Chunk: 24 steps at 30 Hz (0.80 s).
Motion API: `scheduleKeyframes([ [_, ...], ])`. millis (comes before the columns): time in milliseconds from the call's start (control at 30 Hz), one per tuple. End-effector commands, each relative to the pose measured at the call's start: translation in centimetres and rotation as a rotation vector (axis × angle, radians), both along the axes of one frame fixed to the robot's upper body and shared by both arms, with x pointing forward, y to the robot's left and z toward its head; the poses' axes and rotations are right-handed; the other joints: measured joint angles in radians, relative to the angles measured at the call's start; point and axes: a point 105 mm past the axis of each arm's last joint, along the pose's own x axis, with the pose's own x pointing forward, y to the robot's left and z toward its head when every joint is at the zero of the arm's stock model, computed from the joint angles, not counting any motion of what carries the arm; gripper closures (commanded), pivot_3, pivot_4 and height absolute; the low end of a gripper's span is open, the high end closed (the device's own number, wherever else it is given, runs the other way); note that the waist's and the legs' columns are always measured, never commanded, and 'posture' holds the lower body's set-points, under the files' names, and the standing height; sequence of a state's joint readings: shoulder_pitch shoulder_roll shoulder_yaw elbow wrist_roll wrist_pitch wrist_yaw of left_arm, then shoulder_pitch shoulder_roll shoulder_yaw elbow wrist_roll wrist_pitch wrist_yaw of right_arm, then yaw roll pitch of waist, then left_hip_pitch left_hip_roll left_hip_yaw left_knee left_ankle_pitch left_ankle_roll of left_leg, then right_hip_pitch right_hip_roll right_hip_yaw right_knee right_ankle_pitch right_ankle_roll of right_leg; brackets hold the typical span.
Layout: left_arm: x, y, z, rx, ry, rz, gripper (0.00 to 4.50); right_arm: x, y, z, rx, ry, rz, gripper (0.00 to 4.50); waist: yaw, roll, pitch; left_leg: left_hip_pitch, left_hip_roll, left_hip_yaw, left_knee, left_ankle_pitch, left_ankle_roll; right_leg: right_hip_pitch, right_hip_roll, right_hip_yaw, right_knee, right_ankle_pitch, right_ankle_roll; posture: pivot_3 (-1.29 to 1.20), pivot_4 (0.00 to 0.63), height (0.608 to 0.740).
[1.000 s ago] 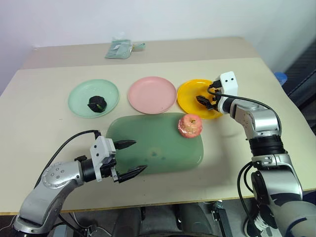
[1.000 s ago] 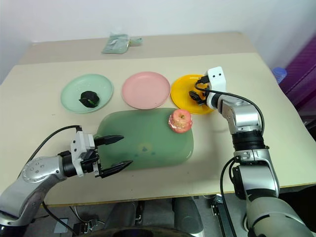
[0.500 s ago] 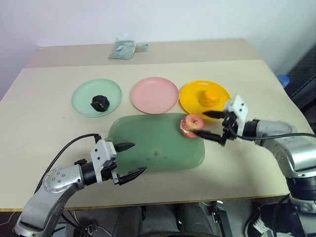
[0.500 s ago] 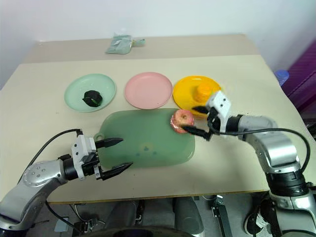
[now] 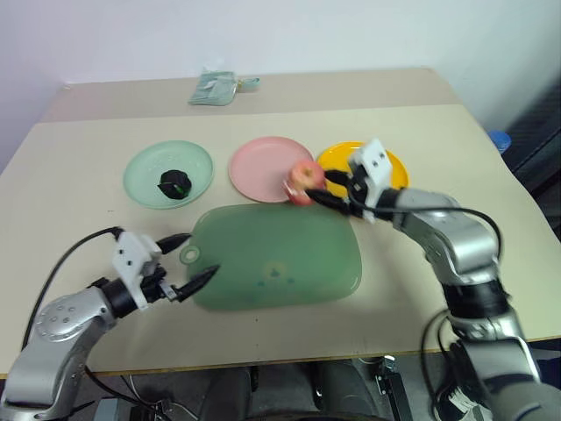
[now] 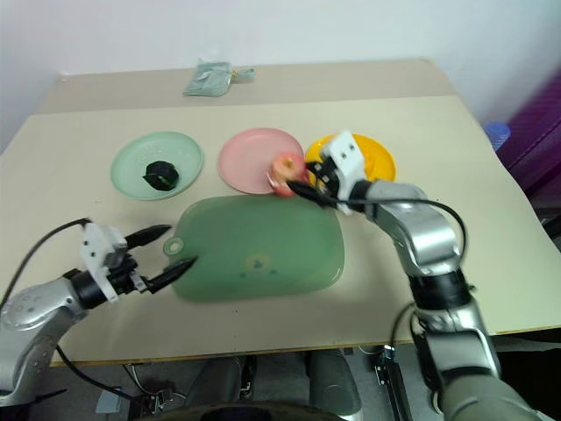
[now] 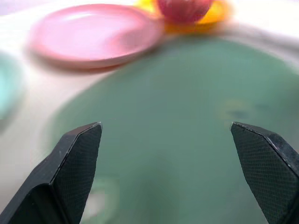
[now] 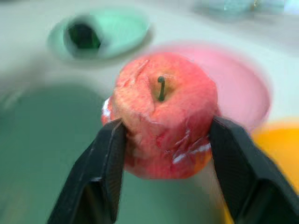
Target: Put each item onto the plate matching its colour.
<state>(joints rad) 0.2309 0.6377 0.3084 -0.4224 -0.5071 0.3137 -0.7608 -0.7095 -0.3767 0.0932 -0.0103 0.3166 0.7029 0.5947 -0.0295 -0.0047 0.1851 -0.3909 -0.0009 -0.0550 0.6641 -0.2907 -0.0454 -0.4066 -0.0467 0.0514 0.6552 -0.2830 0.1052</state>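
Note:
My right gripper (image 5: 308,188) is shut on the pinkish-red apple (image 5: 302,174), holding it over the near right rim of the pink plate (image 5: 263,167). The right wrist view shows the apple (image 8: 163,107) stem-up between the two fingers (image 8: 100,177). The dark green-black lump (image 5: 173,183) lies on the green plate (image 5: 149,162). My right wrist covers much of the yellow plate (image 5: 396,167) and hides the orange item. My left gripper (image 5: 193,259) is open and empty at the left end of the translucent green board (image 5: 276,254).
A folded grey-green packet (image 5: 213,86) lies at the table's far edge. The board's handle hole (image 5: 187,255) sits right by my left fingertips. A blue object (image 5: 498,139) shows beyond the table's right edge.
My right gripper shut on the apple, took it off the board's far right corner and carried it left to the pink plate's rim. My left gripper drew back left to the board's end.

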Motion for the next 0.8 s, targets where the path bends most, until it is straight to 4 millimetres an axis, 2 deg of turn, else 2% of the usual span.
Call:
scheduleKeyframes([
  [33, 0.0, 1.4, 0.7, 0.026, -0.044, 0.060, 0.00, 2.5, 1.1, 0.4, 0.011, 0.001, -0.083, 2.11, 0.006, 0.000, 0.000, -0.001, 0.000, 0.000, 0.000, 0.000, 0.000, 0.000, -0.001, 0.000, 0.000, 0.000, 0.000, 0.00, 0.150, 0.740],
  [167, -0.1, 0.9, 0.8, 0.025, -0.051, 0.061, 0.00, 5.1, 2.6, 0.1, 0.022, 0.021, -0.130, 2.11, 0.014, 0.000, 0.000, -0.002, -0.002, 0.000, 0.000, 0.000, 0.000, -0.001, -0.003, -0.001, -0.002, 0.000, 0.000, 0.00, 0.150, 0.740],
  [267, -0.1, 0.2, 1.3, 0.012, -0.067, 0.069, 0.00, 5.8, 2.3, 0.5, 0.036, 0.013, -0.135, 1.05, 0.015, 0.000, 0.000, -0.002, -0.002, 0.000, 0.000, 0.000, 0.000, -0.001, -0.004, -0.001, -0.001, 0.000, 0.000, 0.00, 0.150, 0.740],
  [333, -0.2, 0.0, 1.5, 0.008, -0.073, 0.080, 0.00, 5.7, 1.7, 1.4, 0.049, -0.031, -0.118, 0.11, 0.012, 0.000, 0.000, -0.002, -0.002, 0.000, 0.000, 0.000, 0.000, -0.001, -0.004, -0.001, -0.001, 0.000, 0.000, 0.00, 0.150, 0.740],
  [400, -0.3, 0.2, 1.7, 0.003, -0.080, 0.105, 0.00, 5.1, 0.3, 2.6, 0.056, -0.107, -0.098, 0.04, 0.009, 0.000, 0.000, -0.002, -0.002, 0.001, -0.001, 0.000, 0.000, -0.001, -0.003, -0.001, -0.001, 0.000, 0.000, 0.00, 0.150, 0.740],
  [467, -0.4, 1.1, 2.0, -0.001, -0.086, 0.148, 0.00, 3.9, -1.6, 3.3, 0.056, -0.175, -0.064, 0.04, 0.012, 0.000, 0.000, -0.002, -0.002, 0.000, -0.001, 0.000, 0.000, -0.001, -0.003, -0.001, -0.001, 0.000, 0.000, 0.00, 0.150, 0.740],
  [567, -0.2, 3.5, 2.0, 0.026, -0.087, 0.258, 0.00, 0.9, -6.1, 3.2, 0.016, -0.251, -0.010, 0.04, 0.019, 0.000, 0.000, -0.002, -0.001, -0.001, -0.001, 0.000, 0.000, 0.000, -0.003, -0.002, -0.003, 0.000, 0.000, 0.00, 0.150, 0.740],
  [700, -0.6, 9.0, 2.1, 0.033, -0.092, 0.471, 0.00, -3.2, -14.7, -0.6, -0.048, -0.111, -0.139, 0.04, 0.020, -0.001, 0.000, -0.001, -0.002, -0.001, -0.001, 0.000, 0.001, 0.003, -0.003, -0.002, -0.005, 0.000, 0.000, 0.00, 0.150, 0.740],
  [800, -1.1, 10.6, 2.1, 0.036, -0.092, 0.526, 0.00, -5.5, -17.5, -2.3, -0.095, -0.044, -0.176, 0.04, 0.006, 0.000, 0.000, -0.001, -0.001, 0.001, -0.001, -0.001, 0.001, 0.003, -0.002, -0.001, -0.005, 0.000, 0.000, 0.00, 0.150, 0.740],
])
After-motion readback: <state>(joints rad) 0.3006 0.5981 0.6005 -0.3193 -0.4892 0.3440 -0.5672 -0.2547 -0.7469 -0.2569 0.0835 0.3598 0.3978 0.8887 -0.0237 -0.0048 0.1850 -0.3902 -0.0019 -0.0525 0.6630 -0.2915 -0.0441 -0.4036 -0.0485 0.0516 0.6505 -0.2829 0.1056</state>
